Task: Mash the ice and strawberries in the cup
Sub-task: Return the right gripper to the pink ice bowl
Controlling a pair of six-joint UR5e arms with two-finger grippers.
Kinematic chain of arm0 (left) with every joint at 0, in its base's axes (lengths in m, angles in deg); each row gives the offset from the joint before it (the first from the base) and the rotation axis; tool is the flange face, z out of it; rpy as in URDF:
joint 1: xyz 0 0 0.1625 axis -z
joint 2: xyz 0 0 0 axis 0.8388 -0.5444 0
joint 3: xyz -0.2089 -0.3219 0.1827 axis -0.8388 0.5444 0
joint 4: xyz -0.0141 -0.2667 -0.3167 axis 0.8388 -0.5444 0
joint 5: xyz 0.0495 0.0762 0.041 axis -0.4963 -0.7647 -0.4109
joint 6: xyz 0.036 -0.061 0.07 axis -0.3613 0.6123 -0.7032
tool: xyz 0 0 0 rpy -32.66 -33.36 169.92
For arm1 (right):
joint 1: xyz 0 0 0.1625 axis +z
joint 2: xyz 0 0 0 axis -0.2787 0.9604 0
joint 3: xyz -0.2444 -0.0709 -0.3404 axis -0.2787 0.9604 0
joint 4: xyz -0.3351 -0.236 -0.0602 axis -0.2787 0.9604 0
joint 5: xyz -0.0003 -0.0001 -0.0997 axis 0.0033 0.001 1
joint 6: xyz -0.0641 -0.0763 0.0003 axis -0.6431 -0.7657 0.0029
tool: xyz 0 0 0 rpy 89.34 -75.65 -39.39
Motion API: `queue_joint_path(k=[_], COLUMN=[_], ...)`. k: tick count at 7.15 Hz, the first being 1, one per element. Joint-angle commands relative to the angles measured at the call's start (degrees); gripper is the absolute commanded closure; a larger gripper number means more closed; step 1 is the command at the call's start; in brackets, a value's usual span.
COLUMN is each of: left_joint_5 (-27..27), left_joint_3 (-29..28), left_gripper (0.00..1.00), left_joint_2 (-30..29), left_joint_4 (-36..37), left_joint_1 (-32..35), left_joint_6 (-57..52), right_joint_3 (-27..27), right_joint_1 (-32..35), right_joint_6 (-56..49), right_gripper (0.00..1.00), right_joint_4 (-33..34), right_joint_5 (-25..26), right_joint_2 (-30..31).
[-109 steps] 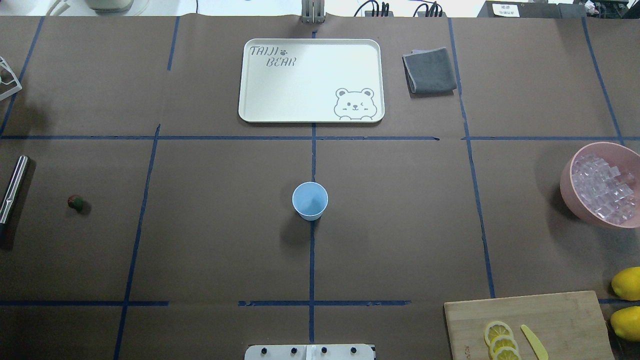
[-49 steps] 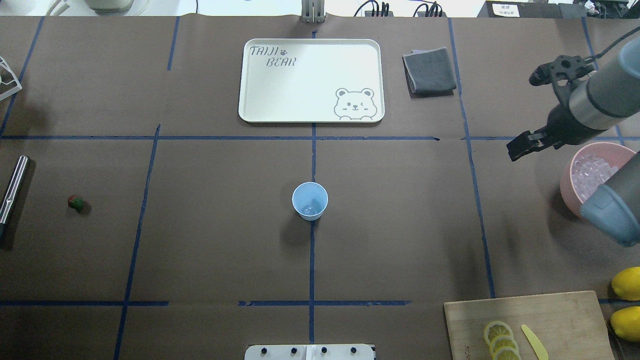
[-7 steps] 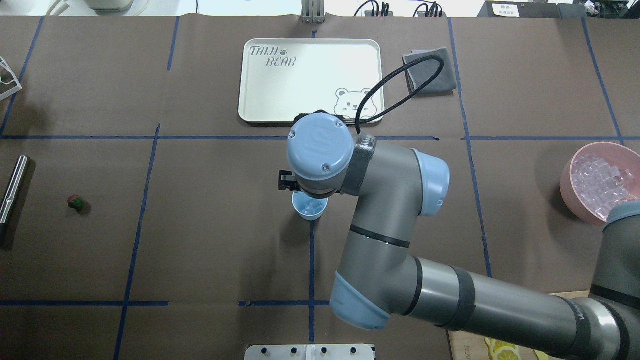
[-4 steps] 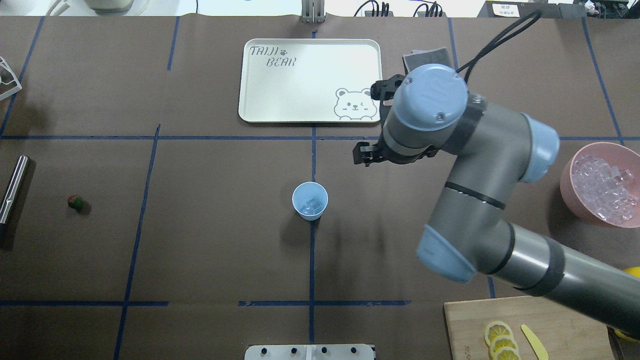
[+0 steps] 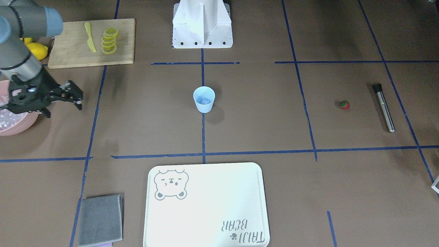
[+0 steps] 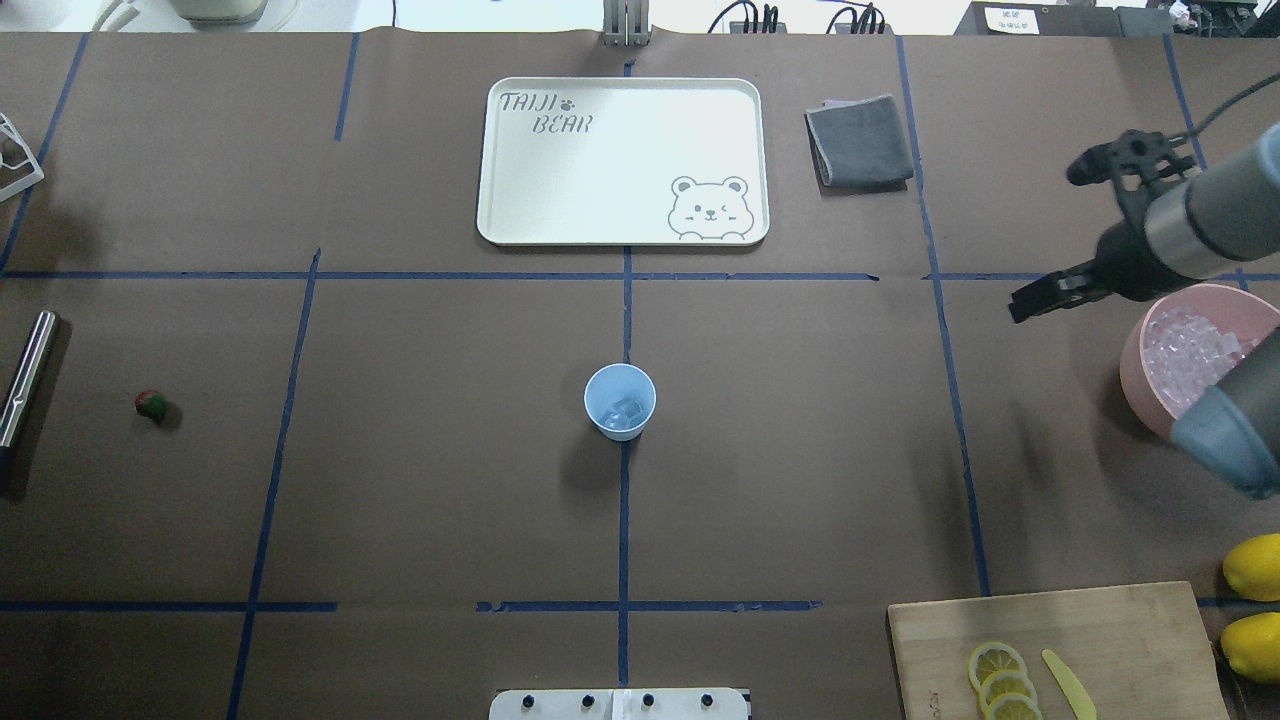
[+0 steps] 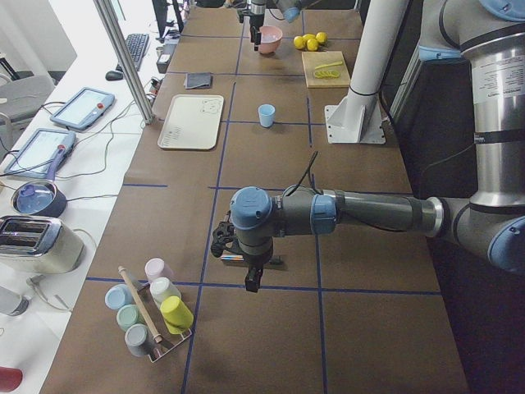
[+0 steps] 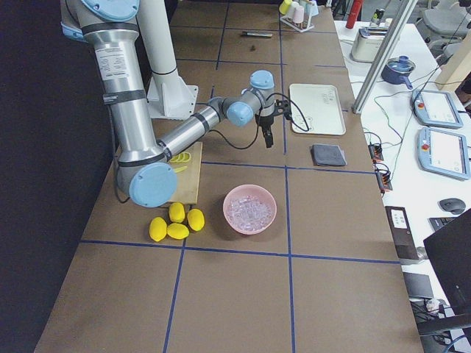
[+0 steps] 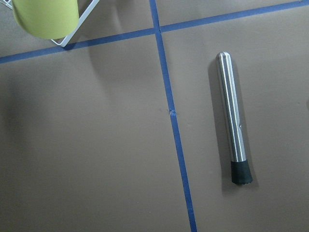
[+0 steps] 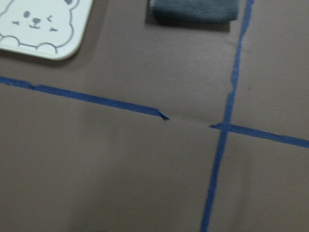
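Ice cubes (image 6: 627, 409) in blue cup (image 6: 619, 431) and in pink bowl (image 6: 1134, 372).

The cup (image 6: 620, 402) stands in the middle of the desk (image 6: 430, 500) with ice (image 6: 626, 411) in it, the tray (image 6: 600, 170) behind and a cloth (image 6: 858, 140) right of the tray. The strawberry (image 6: 150, 404) lies far left beside a rod (image 6: 28, 378); the bowl (image 6: 1135, 365) sits far right, the board (image 6: 1120, 630) before it.

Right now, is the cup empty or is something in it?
Not empty. The cup holds ice at its bottom; the strawberry lies out on the table.
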Motion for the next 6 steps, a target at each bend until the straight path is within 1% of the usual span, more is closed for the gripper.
queue_joint_path(k=[1, 2, 3, 4, 6], left_joint_5=[0.0, 0.0, 0.0, 0.0, 0.0], left_joint_3=[0.08, 0.08, 0.16, 0.43, 0.69], left_gripper=[0.0, 0.0, 0.0, 0.0, 0.0], left_joint_2=[0.0, 0.0, 0.0, 0.0, 0.0], left_joint_4=[-0.1, -0.19, -0.19, -0.1, -0.1], left_joint_1=[0.0, 0.0, 0.0, 0.0, 0.0], left_joint_6=[-0.01, -0.01, -0.01, -0.01, -0.01], right_joint_3=[0.78, 0.96, 2.27, 4.98, 7.11], right_joint_1=[7.9, 8.52, 8.88, 8.97, 8.97], right_joint_6=[-12.23, -13.04, -12.7, -12.61, -12.61], right_gripper=[0.01, 0.01, 0.02, 0.03, 0.07], right_joint_4=[-1.73, -3.12, -6.01, -7.52, -7.62], right_joint_5=[-5.94, -5.95, -5.87, -5.69, -4.56], right_joint_2=[7.84, 10.21, 11.98, 11.99, 11.73])
